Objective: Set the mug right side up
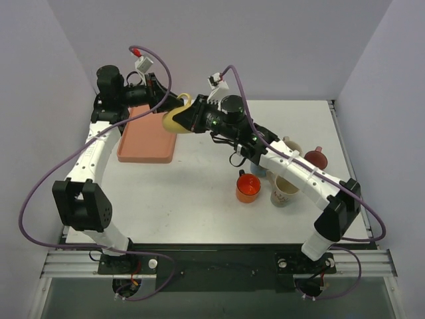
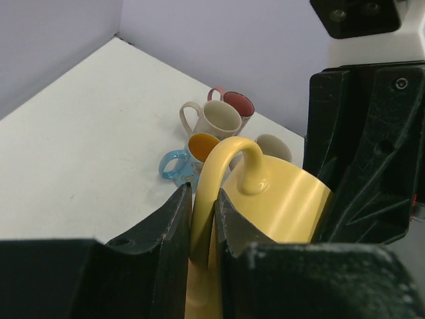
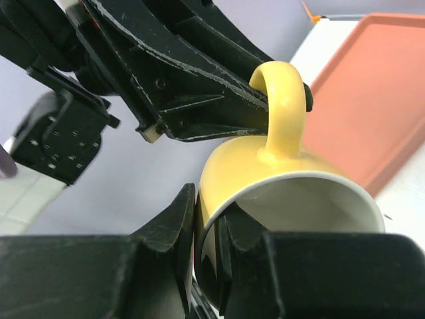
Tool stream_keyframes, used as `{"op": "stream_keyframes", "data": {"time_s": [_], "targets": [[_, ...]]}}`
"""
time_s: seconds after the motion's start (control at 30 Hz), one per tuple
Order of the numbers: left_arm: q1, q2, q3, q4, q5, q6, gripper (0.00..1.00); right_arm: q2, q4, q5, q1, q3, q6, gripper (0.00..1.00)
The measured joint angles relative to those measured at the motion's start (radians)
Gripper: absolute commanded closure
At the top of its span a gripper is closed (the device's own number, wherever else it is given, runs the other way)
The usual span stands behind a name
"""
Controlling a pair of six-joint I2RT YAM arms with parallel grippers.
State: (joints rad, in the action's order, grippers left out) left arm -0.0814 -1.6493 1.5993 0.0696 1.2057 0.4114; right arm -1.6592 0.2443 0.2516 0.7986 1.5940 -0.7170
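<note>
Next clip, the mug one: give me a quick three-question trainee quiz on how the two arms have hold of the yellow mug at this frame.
1. True or false: only one gripper holds the yellow ceramic mug.
2. The left gripper clamps the mug by: A) its handle; B) its rim; C) its base.
3. Fill in: the right gripper pinches the mug's ____, with one finger inside and one outside.

Key: 1 false, both grippers hold it; 2 A; 3 rim.
</note>
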Motion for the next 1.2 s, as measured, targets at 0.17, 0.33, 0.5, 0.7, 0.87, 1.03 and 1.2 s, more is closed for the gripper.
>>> {"op": "stream_keyframes", "data": {"time_s": [0.17,0.33,0.5,0.7,0.87,1.03,1.2], "targets": [[-0.019,0.011,0.009,-0.224,-0.113,-0.192,0.34,0.053,-0.170,-0.097,0.007,-0.055,0.108,1.00],[-0.003,0.017,0.023,-0.449,-0.273,-0.421,0.31,0.080,-0.359,-0.199,0.002,-0.149,0.182,1.00],[0.011,0.017,0.043,-0.592,-0.420,-0.562,0.30,0.085,-0.541,-0.288,0.001,-0.124,0.249,1.00],[0.015,0.049,0.044,-0.689,-0.703,-0.643,0.30,0.136,-0.854,-0.488,-0.006,0.084,0.322,1.00],[0.060,0.142,-0.087,-0.709,-0.840,-0.627,0.30,0.392,-1.034,-0.633,-0.200,0.008,0.259,1.00],[0.126,0.184,-0.180,-0.743,-0.902,-0.568,0.30,0.667,-1.176,-0.754,-0.445,-0.239,0.184,1.00],[0.127,0.201,-0.246,-0.754,-0.958,-0.514,0.30,0.757,-1.183,-0.728,-0.587,-0.484,0.092,1.00]]}}
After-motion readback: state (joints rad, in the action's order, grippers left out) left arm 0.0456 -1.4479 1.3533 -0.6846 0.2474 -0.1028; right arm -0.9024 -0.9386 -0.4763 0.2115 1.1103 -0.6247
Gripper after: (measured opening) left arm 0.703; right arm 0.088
